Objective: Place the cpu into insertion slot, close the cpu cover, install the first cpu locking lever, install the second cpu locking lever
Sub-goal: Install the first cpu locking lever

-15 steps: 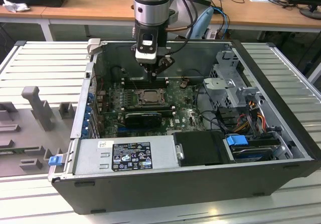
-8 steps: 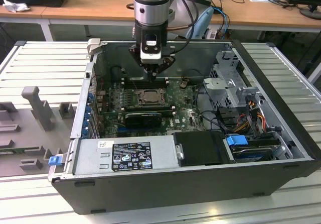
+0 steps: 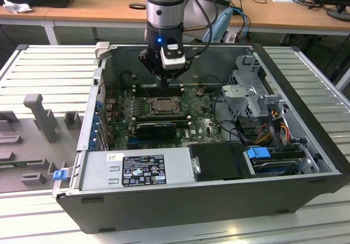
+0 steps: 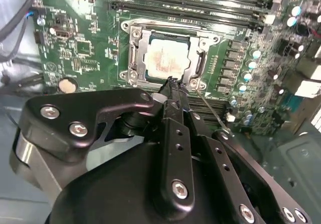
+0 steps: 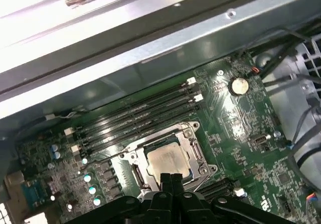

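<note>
While the cpu [image 4: 168,58] is lying under the cpu cover [image 4: 134,53] just ahead, the claw [image 4: 170,81], fingers together, is hovering above the cover's edge. Latching is demanding fine aim.

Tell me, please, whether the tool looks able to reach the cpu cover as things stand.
Probably yes: the tool hangs just over one edge of the cpu cover, lying flat round the cpu, with nothing standing between them.

Gripper [image 5: 171,176] downward, fingers [image 5: 165,181] together
</note>
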Robot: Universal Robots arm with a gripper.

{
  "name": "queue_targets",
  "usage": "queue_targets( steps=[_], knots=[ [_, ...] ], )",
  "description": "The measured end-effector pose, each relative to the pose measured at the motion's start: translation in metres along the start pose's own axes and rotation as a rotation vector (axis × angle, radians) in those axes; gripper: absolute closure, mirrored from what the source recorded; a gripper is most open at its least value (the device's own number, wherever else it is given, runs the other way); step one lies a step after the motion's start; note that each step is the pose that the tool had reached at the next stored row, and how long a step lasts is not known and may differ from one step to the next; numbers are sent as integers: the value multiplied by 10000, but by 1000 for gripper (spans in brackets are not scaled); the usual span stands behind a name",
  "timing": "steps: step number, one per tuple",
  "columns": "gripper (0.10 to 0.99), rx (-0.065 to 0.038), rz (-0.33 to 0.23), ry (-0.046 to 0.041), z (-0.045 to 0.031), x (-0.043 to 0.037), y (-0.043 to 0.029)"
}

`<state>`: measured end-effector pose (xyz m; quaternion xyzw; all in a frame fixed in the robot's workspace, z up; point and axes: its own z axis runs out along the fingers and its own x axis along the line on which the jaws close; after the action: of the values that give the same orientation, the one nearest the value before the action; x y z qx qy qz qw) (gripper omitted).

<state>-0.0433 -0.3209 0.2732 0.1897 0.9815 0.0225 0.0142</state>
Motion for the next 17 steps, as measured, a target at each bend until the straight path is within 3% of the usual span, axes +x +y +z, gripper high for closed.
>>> queue_targets(
  steps=[11,17],
  knots=[
    [980,-37,-1848,92,0,0,0],
    [980,-50,-2570,128,0,0,0]
  ],
)
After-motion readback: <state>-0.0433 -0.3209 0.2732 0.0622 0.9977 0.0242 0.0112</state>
